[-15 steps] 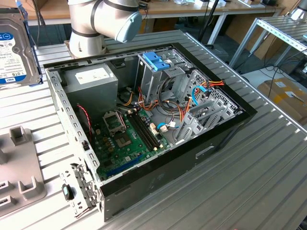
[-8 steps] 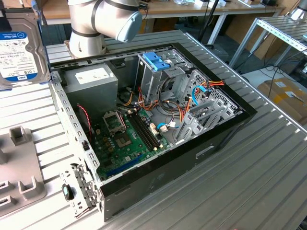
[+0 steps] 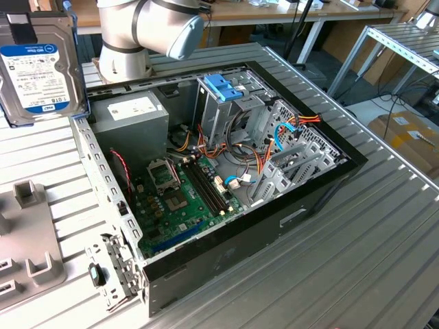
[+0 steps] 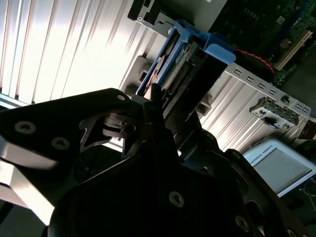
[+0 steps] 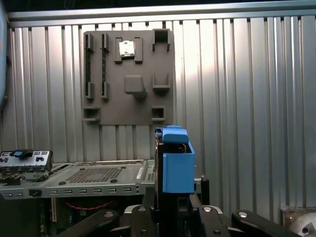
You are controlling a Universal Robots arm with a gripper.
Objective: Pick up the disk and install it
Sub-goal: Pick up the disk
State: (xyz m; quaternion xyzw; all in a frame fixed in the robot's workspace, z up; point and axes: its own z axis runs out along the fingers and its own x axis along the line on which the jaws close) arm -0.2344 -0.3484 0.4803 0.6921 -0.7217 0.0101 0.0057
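The disk (image 3: pixel 41 62), a silver hard drive with a white and blue label and a blue edge frame, hangs in the air at the exterior view's far left, above the ribbed table and beside the open computer case (image 3: pixel 322 185). In both wrist views I see it edge on: its blue frame (image 5: pixel 177 168) rises between dark fingers, and its connector edge (image 4: pixel 185 74) points back toward the wrist. My gripper (image 4: pixel 173 111) (image 5: pixel 175 197) is shut on the disk. The case wall (image 5: pixel 89 177) lies just below and to one side of the held disk.
Inside the case stand a metal cage with a blue handle (image 3: pixel 223 89), a grey box with a white sticker (image 3: pixel 134 113) and the green board (image 3: pixel 178 199) with loose cables. A grey fixture plate (image 3: pixel 27 233) (image 5: pixel 128 79) lies on the ribbed table. The arm's base (image 3: pixel 127 48) stands behind the case.
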